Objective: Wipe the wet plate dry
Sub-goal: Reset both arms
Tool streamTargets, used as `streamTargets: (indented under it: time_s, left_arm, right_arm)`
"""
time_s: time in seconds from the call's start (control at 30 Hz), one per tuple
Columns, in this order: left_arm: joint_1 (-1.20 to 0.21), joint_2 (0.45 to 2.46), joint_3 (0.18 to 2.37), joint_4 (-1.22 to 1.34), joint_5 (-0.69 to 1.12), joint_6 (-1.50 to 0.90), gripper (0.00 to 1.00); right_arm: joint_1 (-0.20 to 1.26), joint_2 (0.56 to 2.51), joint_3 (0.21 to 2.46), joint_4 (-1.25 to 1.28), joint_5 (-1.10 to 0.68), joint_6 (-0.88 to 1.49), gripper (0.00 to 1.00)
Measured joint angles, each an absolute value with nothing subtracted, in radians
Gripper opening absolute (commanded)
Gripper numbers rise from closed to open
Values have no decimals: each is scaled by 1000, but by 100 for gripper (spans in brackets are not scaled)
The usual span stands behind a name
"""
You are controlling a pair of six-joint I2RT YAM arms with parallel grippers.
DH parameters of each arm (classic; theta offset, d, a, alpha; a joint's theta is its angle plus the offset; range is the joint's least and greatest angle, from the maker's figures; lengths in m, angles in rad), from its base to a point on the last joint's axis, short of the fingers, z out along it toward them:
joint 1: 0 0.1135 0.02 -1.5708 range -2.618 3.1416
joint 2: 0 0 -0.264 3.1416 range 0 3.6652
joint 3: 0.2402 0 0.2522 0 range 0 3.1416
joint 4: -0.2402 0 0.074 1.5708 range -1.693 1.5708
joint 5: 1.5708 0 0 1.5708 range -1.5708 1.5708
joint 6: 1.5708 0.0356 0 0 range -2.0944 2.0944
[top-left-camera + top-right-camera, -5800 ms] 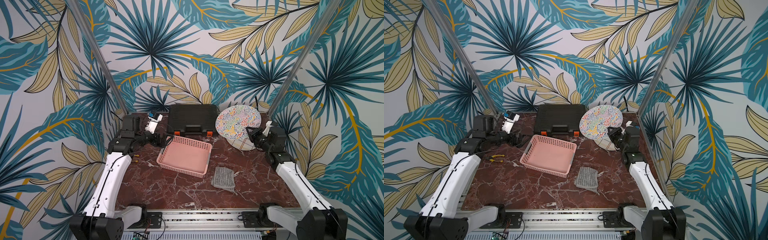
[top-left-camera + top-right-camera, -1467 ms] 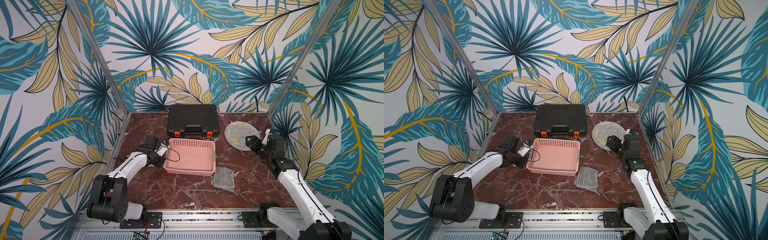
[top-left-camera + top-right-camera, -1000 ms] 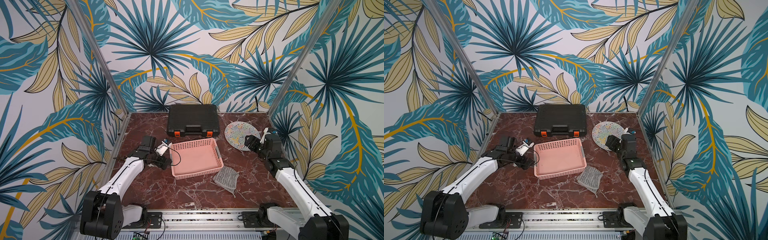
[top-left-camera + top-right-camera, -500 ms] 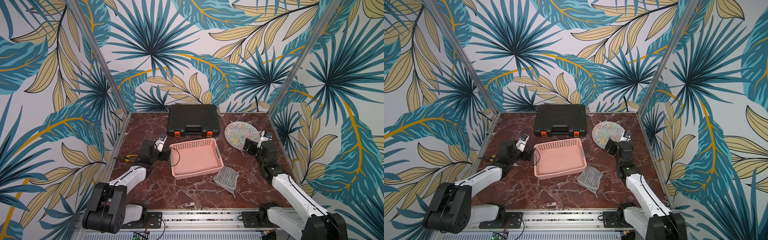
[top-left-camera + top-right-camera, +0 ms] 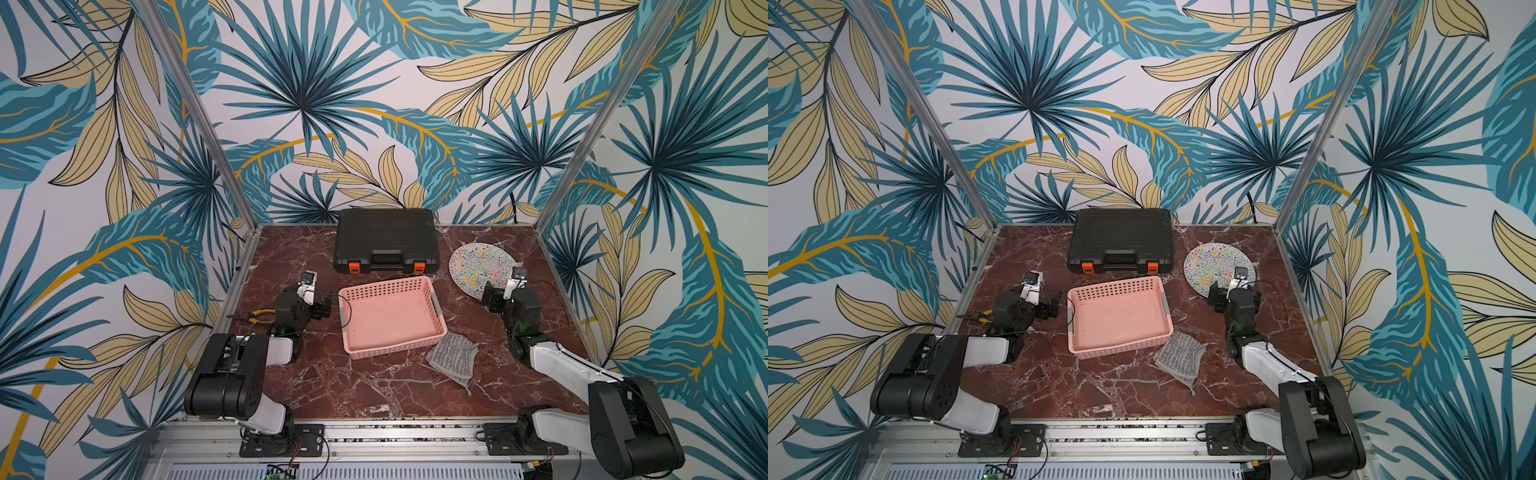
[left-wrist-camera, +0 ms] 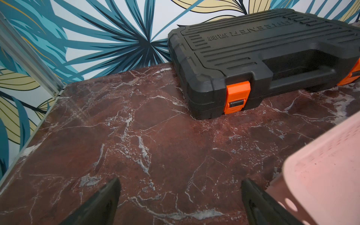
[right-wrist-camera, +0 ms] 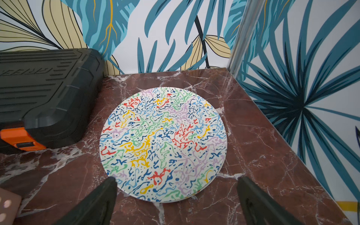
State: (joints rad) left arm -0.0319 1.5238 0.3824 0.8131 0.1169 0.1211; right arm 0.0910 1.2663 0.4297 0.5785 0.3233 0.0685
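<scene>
1. The patterned plate lies flat on the worktop, far right, beside the black case.
2. The right end effector sits just by the plate's near edge, fingers wide apart, holding nothing.
3. The left end effector is spread apart too, empty, beside the pink basket.
4. The grey cloth lies at the basket's near right corner.

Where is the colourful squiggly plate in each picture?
In a top view: plate at the far right, right of the black tool case.
In a top view: plate in the same spot, right of the case.
Left wrist: plate not in it; the case shows.
Right wrist: plate in the middle, beside the case.
Shared landmark: the black tool case.
</scene>
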Motion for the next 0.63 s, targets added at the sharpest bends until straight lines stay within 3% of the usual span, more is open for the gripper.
streamTargets:
  time_s: [0.23, 0.63]
  left_arm:
    - [-32, 1524, 382, 820, 109, 113, 100]
    - [-32, 1524, 382, 819, 108, 111, 100]
  right_arm:
    - [74, 1518, 389, 817, 307, 36, 100]
    - [65, 1530, 389, 886, 283, 33, 99]
